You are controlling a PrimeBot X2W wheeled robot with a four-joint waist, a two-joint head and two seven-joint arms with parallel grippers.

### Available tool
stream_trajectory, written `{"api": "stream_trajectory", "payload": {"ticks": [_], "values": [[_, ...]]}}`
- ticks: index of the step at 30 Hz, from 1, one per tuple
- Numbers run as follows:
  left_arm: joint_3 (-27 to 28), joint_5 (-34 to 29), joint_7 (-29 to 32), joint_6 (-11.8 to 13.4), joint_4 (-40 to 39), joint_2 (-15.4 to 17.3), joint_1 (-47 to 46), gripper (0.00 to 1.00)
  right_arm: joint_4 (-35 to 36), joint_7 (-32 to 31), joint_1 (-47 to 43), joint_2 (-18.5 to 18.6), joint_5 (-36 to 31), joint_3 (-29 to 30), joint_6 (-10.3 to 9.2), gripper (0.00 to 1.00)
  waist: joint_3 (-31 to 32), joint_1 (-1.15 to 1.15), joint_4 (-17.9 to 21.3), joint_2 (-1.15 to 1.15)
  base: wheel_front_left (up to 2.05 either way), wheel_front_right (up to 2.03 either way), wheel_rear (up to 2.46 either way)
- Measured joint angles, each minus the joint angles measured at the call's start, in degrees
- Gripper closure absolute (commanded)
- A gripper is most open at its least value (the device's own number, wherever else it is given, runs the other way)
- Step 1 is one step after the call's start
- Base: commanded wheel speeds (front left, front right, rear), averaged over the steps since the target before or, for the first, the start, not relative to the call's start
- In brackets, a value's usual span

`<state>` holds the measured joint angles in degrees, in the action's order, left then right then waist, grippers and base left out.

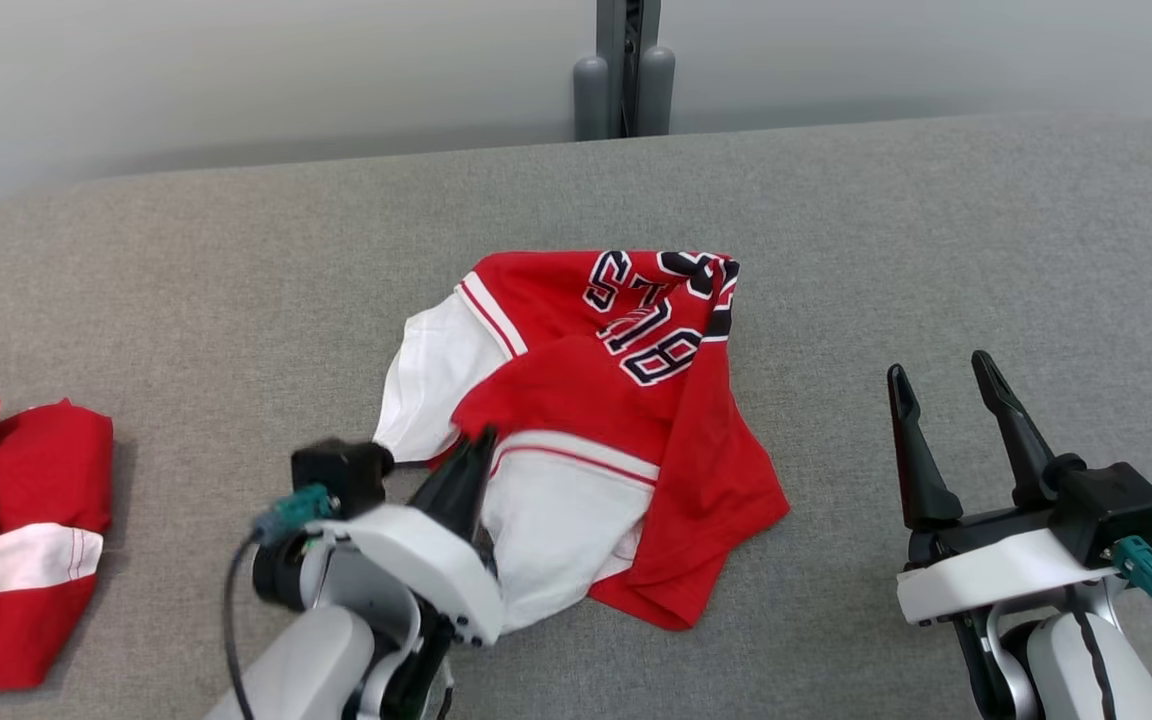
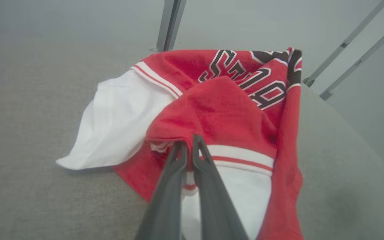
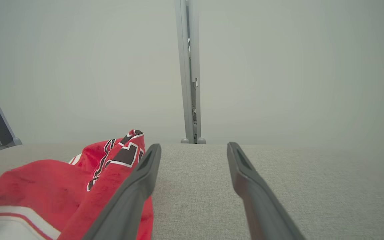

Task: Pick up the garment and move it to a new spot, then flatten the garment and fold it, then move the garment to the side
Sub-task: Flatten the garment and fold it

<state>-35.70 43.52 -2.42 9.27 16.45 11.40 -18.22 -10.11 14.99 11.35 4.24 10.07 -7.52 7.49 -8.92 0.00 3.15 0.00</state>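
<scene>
Crumpled garment (image 1: 576,390), lettering (image 1: 651,330) half buried, red fold pinched by left gripper (image 2: 189,142); right gripper (image 1: 939,366) spread wide

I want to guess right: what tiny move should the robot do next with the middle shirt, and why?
Probably lift the left gripper slightly: it is shut on a fold of the crumpled garment, and the right gripper stands open, apart.

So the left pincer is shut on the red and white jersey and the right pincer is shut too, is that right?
Not quite: the right pincer stands open, jaws apart above the grey surface, as the right wrist view shows. The left pincer is indeed shut on the jersey.
</scene>
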Motion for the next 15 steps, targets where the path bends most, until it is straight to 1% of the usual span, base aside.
{"api": "stream_trajectory", "payload": {"ticks": [3, 6, 11, 12, 14, 15], "values": [[1.71, 3.44, 1.74, -2.27, -6.67, 0.23, -1.56, 1.00, -0.21, 0.00, -0.24, -0.20, 0.01, -0.13, 0.00, 0.00, 1.05, 0.00, -0.14, 0.00, 0.00, 0.00, 0.00], [3.94, 7.36, 4.86, -3.76, -12.76, 0.32, -4.76, 1.00, -0.40, 0.01, -0.52, -0.41, 0.10, -0.22, 0.00, 0.00, 2.27, 0.00, -0.18, 0.00, 0.00, 0.00, 0.00], [7.70, 11.68, 9.87, -3.82, -20.08, 0.49, -12.59, 1.00, -0.51, 0.01, -1.18, -0.88, 0.27, -0.40, 0.00, 0.00, 3.93, 0.00, 0.80, 0.00, 0.00, 0.00, 0.00], [8.37, 13.33, 11.04, -3.66, -20.95, 0.07, -14.03, 1.00, -0.51, 0.00, -1.23, -0.88, 0.36, -0.31, 0.01, 0.00, 4.19, 0.00, 1.11, 0.00, 0.00, 0.00, 0.00], [9.58, 14.74, 12.67, -3.19, -22.18, -0.68, -17.17, 1.00, -0.56, 0.01, -1.43, -0.94, 0.52, -0.29, 0.00, 0.00, 4.61, 0.00, 1.78, 0.00, 0.00, 0.00, 0.00], [11.10, 16.47, 13.58, -2.56, -22.64, -1.56, -20.72, 1.00, -0.58, 0.01, -1.54, -1.09, 0.54, -0.33, 0.00, 0.00, 4.96, 0.00, 2.48, 0.00, 0.00, 0.00, 0.00]]}}
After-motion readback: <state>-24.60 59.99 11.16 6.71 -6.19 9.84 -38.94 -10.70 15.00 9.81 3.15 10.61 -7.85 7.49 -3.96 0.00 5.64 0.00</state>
